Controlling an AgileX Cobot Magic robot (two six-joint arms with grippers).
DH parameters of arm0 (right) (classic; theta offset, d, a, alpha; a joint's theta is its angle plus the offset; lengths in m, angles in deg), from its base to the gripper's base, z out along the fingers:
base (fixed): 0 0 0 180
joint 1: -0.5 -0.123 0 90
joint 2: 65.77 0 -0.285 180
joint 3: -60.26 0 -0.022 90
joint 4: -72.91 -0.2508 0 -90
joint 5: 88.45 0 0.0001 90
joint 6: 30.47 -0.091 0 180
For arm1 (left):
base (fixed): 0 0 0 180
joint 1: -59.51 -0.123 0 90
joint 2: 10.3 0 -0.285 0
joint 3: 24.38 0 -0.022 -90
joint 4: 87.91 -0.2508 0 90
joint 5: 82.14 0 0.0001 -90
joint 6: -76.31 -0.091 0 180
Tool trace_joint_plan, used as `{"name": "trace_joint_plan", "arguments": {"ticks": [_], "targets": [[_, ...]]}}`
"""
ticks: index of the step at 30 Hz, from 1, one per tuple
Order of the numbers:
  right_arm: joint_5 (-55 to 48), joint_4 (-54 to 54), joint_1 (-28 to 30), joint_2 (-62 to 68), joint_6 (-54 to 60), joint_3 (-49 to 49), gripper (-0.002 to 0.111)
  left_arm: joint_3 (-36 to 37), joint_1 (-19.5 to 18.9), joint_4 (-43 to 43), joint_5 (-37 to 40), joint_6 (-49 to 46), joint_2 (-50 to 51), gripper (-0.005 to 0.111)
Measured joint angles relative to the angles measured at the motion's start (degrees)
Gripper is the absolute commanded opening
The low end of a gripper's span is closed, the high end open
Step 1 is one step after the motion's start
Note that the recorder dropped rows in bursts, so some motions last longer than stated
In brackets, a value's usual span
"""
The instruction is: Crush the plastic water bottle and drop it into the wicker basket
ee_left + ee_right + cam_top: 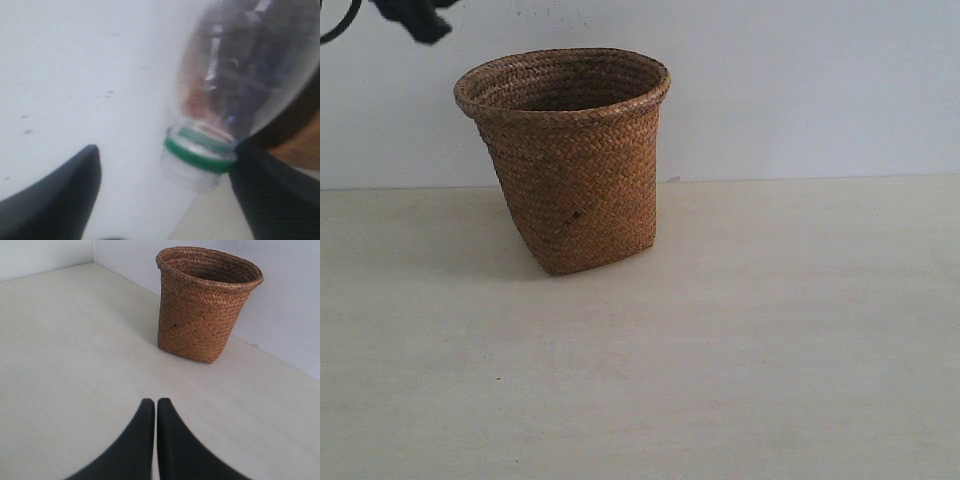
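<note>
The clear plastic water bottle (235,75) shows blurred in the left wrist view, its capless neck and green ring (197,152) pointing at the camera. My left gripper (167,148) is open, its fingers spread wide; the bottle's neck lies against one finger (265,190) and well apart from the other. In the exterior view a dark part of that arm (415,20) hangs at the top left, above and left of the wicker basket (570,170); the bottle is out of that view. My right gripper (152,401) is shut on nothing, high over the table, facing the basket (205,305).
The basket stands upright on a pale table (740,330) close to a white wall (800,90). A strip of brown wicker (302,145) shows behind the bottle in the left wrist view.
</note>
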Motion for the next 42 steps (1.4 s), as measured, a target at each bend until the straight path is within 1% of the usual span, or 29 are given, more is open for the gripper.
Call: {"name": "trace_joint_plan", "arguments": {"ticks": [2, 5, 8, 13, 17, 19, 22, 26, 27, 31, 37, 39, 42], "targets": [[0.0, 0.0, 0.0, 0.0, 0.0, 0.0, 0.0, -4.95, -1.0, -5.77, 0.4, 4.58, 4.32, 0.074], [-0.11, 0.0, 0.0, 0.0, 0.0, 0.0, 0.0, -9.06, -1.34, -10.54, 2.48, 6.84, 9.07, 0.074], [-0.11, 0.0, 0.0, 0.0, 0.0, 0.0, 0.0, -9.88, -1.34, -11.41, 3.09, 7.52, 11.34, 0.074], [-0.11, 0.0, 0.0, 0.0, 0.0, 0.0, 0.0, -10.05, -1.34, -11.89, 3.62, 7.84, 11.95, 0.074], [-0.11, -0.1, 0.0, 0.0, 0.0, 0.0, 0.0, -10.4, -1.34, -12.13, 5.75, 8.61, 11.95, 0.067], [-0.11, -0.1, 0.0, 0.0, 0.0, 0.0, 0.0, -10.4, -1.34, -11.65, 8.4, 9.74, 11.95, 0.06], [-0.11, -0.1, 0.0, 0.0, 0.0, 0.0, 0.0, -10.4, -1.34, -8.29, 13.9, 10.68, 11.95, 0.041], [-0.11, -0.1, 0.0, 0.0, 0.0, 0.0, 0.0, -10.4, -1.34, -3.63, 21.8, 10.92, 11.95, 0.008], [-0.11, -0.1, 0.0, 0.0, 0.0, 0.0, 0.0, -10.4, -1.34, -2.91, 23.04, 10.92, 11.95, 0.004], [-0.11, -0.1, 0.0, 0.0, 0.0, 0.0, 0.0, -10.4, -1.34, 0.98, 27.94, 10.92, 11.95, 0.004], [-0.11, -0.1, 0.0, 0.0, 0.0, 0.0, 0.0, -10.4, -1.34, 10.36, 34.06, 9.35, 11.55, 0.004], [-0.11, -0.1, 0.0, 0.0, 0.0, 0.0, 0.0, -8.96, -1.34, 14.89, 34.67, 8.36, 8.61, 0.004], [-0.11, -0.1, 0.0, 0.0, 0.0, 0.0, 0.0, -6.5, -1.34, 18.63, 34.36, 7.91, 3.02, 0.004]]}}
